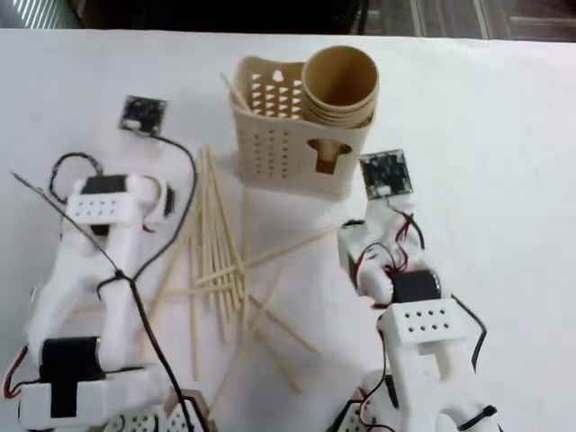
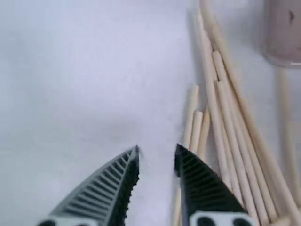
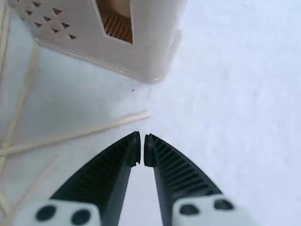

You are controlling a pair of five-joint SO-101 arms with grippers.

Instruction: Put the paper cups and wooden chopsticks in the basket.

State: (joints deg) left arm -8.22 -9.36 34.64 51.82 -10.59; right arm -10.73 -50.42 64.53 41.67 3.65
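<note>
Hovering beside chopsticks [image 2: 221, 117], left hand [image 2: 156, 149] parted, right hand [image 3: 142, 136] nearly closed

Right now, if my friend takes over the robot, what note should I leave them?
Left gripper: open, empty, low over the table beside the chopsticks.
Right gripper: shut, empty, near the basket, with one chopstick's end just ahead of it.
Done: paper cups sit stacked in the basket.
Left: the chopsticks lie scattered on the table in front of the basket and need to go in.
</note>
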